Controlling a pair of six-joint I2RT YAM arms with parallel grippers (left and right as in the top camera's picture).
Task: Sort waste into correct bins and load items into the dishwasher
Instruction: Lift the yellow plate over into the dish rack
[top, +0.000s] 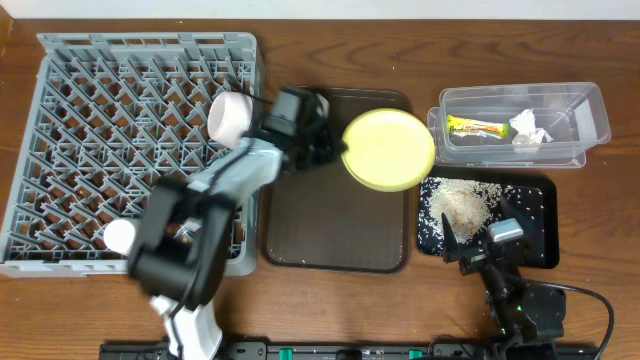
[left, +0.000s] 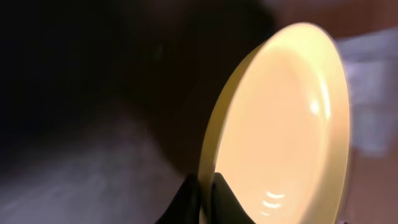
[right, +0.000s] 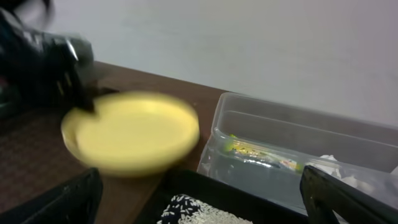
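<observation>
Left claw (top: 338, 150) clamps one plate (top: 392, 150)

1. In the right wrist view, blur is smearing the yellow plate (right: 130, 134) and the left gripper (right: 84, 102).
2. The left wrist view's bottom edge is cutting off the plate's lower rim and all but the fingertips (left: 186, 202); the background is reading only as blur.
3. The right wrist view's bottom edge is cropping the right gripper (right: 200, 199), the black tray (right: 180, 178) and the rice grains (right: 193, 216); its right edge is cropping the clear tub (right: 298, 124).
4. Overhead, the blurred left arm (top: 200, 225) is covering part of the dish rack (top: 100, 120) and the brown serving tray (top: 330, 230).
</observation>
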